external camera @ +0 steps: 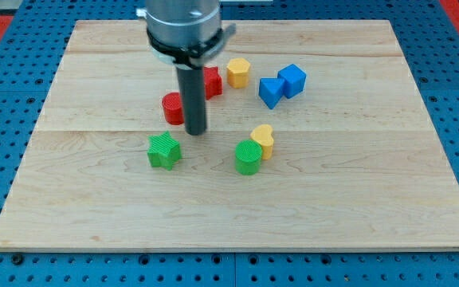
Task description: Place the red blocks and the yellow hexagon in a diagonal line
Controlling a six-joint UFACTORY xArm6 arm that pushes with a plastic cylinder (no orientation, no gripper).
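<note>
- No jaws on this rig to be open or closed, just a dark rod; its tip (196, 131) sits right beside the red cylinder (172, 108), on the view's right of it.
- The red block (212, 81) is half hidden behind the rod, shape unclear.
- The yellow hexagon (238, 72) is up and right of that.
- Honestly they already slant roughly diagonally, so I'd say just tidying left.

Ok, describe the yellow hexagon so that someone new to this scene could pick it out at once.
Start at the wooden board and look to its upper middle, just to the view's right of the dark rod. The yellow hexagon sits there beside a red block. The other yellow block lies lower, touching a green cylinder.
</note>
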